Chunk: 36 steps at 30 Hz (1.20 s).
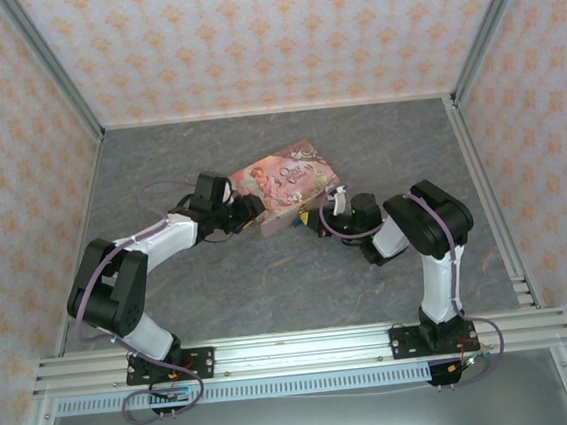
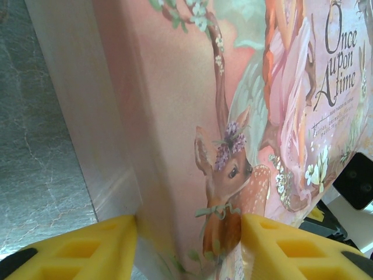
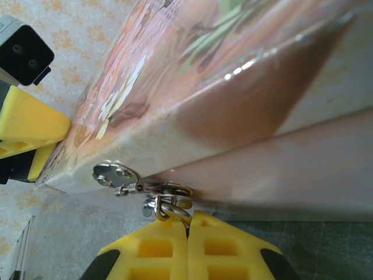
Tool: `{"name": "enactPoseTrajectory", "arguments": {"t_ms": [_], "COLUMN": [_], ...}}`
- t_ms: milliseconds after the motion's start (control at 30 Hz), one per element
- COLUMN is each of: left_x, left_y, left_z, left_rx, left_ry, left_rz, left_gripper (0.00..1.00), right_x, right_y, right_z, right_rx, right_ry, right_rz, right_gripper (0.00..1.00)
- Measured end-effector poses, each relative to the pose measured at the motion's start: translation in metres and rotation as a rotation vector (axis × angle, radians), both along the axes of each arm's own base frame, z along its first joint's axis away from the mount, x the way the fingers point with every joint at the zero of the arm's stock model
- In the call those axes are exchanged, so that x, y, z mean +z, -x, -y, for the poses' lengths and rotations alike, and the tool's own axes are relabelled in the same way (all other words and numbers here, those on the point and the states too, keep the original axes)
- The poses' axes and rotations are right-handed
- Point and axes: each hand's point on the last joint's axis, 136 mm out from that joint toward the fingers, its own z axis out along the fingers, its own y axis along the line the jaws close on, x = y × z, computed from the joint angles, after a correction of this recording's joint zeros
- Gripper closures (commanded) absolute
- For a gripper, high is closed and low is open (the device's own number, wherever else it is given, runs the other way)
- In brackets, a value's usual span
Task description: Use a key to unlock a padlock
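Grey counter (image 1: pixel 271 294) carries the pink box (image 1: pixel 286 182). The padlock's body cannot be told apart. Metal loops (image 3: pixel 169 192) hang from the hasp (image 3: pixel 115 174) on the box's edge. The right pincer (image 3: pixel 187 224) is clenched on those loops. The left pincer (image 2: pixel 189 245) grips the box's left end, its fingers touching both faces.

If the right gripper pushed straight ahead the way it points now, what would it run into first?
The metal rings pinched at the right gripper tips, which link to the round clasp. Right behind them is the side wall of the pink box. Depth is hard to judge, but contact looks almost immediate.
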Motion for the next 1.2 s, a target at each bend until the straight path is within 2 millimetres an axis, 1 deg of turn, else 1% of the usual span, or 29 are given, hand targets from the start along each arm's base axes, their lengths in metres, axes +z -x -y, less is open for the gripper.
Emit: {"name": "enactPoseTrajectory", "arguments": {"t_ms": [300,467,633,933,1200], "left_x": [0.000,0.000,0.000,-0.001,-0.002], "left_y": [0.001,0.001,0.002,0.002,0.002], "left_z": [0.001,0.002,0.003,0.003,0.003], "left_rx": [-0.003,-0.006,-0.007,-0.009,-0.009], "left_ry": [0.000,0.001,0.001,0.004,0.006], "left_rz": [0.000,0.000,0.000,0.002,0.003], "left_gripper": [0.52,0.52,0.51,0.49,0.47], "right_x": [0.001,0.003,0.008,0.016,0.018], "right_y": [0.010,0.010,0.006,-0.002,-0.006], "right_z": [0.007,0.013,0.019,0.023,0.025], "right_rx": [-0.011,-0.029,-0.074,-0.143,-0.176], "right_ry": [0.006,0.003,-0.012,-0.071,-0.086], "right_rz": [-0.014,-0.036,-0.055,-0.100,-0.111], "right_gripper": [1.00,1.00,1.00,1.00,1.00]}}
